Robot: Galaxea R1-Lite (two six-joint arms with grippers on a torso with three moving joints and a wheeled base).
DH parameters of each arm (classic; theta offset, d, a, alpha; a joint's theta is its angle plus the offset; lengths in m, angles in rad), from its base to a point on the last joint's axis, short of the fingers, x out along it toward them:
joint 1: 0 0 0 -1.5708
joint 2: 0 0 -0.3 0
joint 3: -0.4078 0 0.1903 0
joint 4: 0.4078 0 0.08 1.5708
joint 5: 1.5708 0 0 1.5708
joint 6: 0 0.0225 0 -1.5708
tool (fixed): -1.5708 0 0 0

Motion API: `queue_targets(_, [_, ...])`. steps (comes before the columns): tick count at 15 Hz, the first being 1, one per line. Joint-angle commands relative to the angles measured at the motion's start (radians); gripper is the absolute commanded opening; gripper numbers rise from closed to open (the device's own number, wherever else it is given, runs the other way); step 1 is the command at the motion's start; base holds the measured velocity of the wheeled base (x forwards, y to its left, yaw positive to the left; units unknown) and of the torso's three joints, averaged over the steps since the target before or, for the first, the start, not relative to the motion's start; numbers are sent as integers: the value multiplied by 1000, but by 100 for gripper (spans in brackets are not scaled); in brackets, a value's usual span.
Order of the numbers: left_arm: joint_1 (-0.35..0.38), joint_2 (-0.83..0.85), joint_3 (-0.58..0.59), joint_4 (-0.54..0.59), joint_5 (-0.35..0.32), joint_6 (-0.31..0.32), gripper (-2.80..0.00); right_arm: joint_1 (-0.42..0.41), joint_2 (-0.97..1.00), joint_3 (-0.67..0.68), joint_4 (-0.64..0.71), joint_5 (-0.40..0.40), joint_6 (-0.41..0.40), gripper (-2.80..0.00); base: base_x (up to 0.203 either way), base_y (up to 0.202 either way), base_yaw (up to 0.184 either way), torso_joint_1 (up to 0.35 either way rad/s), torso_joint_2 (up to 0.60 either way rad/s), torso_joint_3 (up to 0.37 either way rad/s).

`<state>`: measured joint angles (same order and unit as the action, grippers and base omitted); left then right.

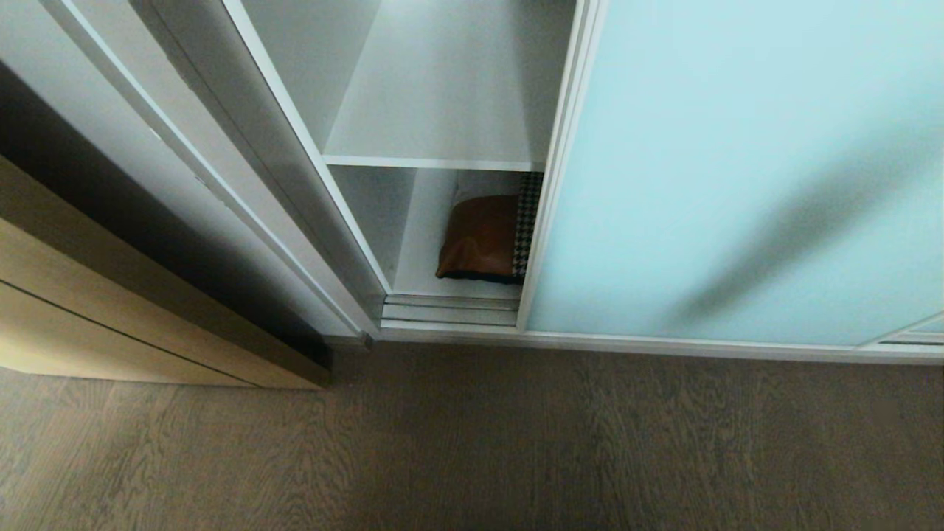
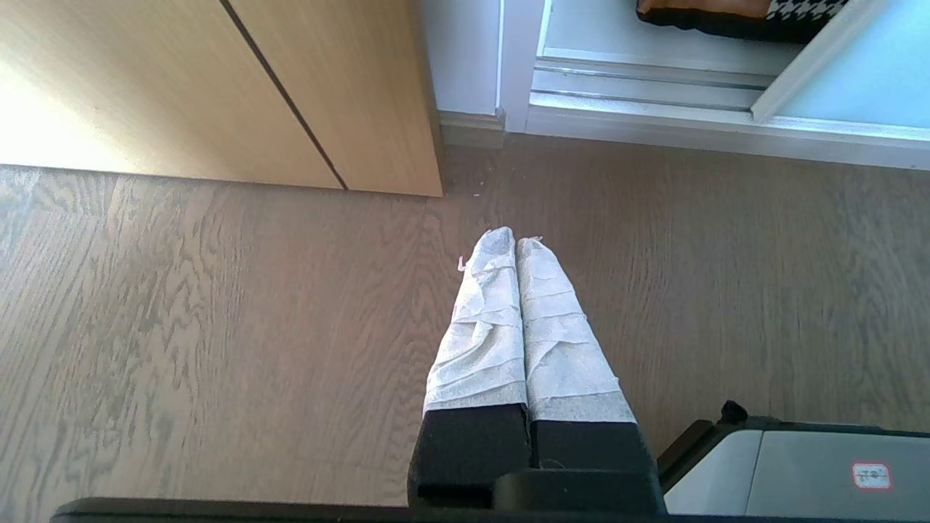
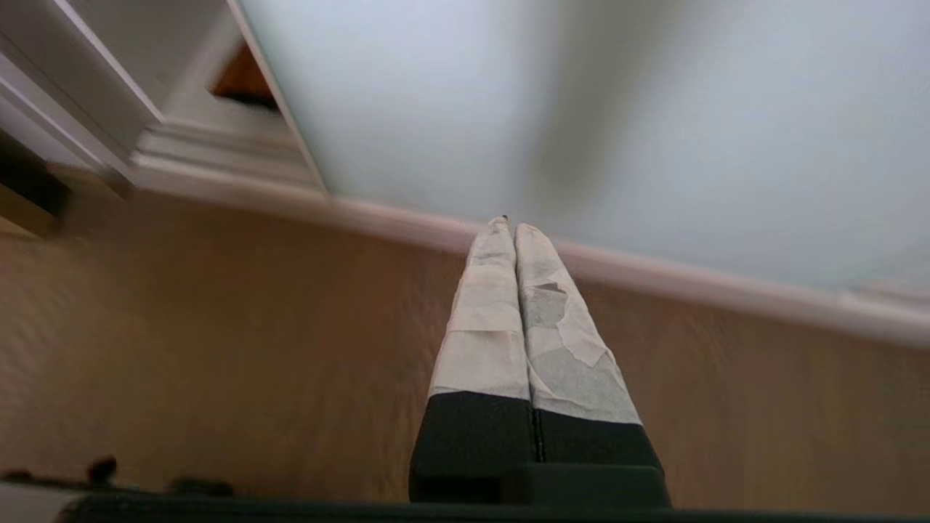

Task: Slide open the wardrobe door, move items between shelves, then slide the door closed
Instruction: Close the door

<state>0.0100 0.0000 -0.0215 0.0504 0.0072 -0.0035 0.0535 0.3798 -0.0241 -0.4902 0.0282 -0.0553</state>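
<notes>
So the door (image 1: 737, 169) was only part open, covering the right side of the wardrobe and leaving a gap at about 12 o'clock in the head view. Through that gap a cushion (image 1: 487, 236) sat on the bottom shelf (image 1: 420, 251), rust-brown piece in front, houndstooth bit tucked right against the door's frame. The upper shelf (image 1: 435, 110) was bare. Left gripper (image 2: 516, 243) hung over the wood floor (image 2: 218, 327), fingers pressed together, holding nothing. Right gripper (image 3: 508, 226) was also closed and empty, tips pointing at the door's bottom rail. Tan door (image 1: 110, 295) sat off at 9 o'clock.
</notes>
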Motion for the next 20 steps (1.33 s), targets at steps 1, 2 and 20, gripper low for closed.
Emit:
queue_targets(1, [-1, 2, 0, 0, 0, 0, -280, -48, -201, 24, 189, 19, 9, -280, 0, 0, 0, 0, 0, 0])
queue_targets(2, [0, 2, 0, 0, 0, 0, -280, -54, -246, 25, 292, 23, 15, -280, 0, 0, 0, 0, 0, 0])
queue_targets(20, [1, 2, 0, 0, 0, 0, -280, -58, -380, 24, 487, -16, 69, -280, 0, 0, 0, 0, 0, 0])
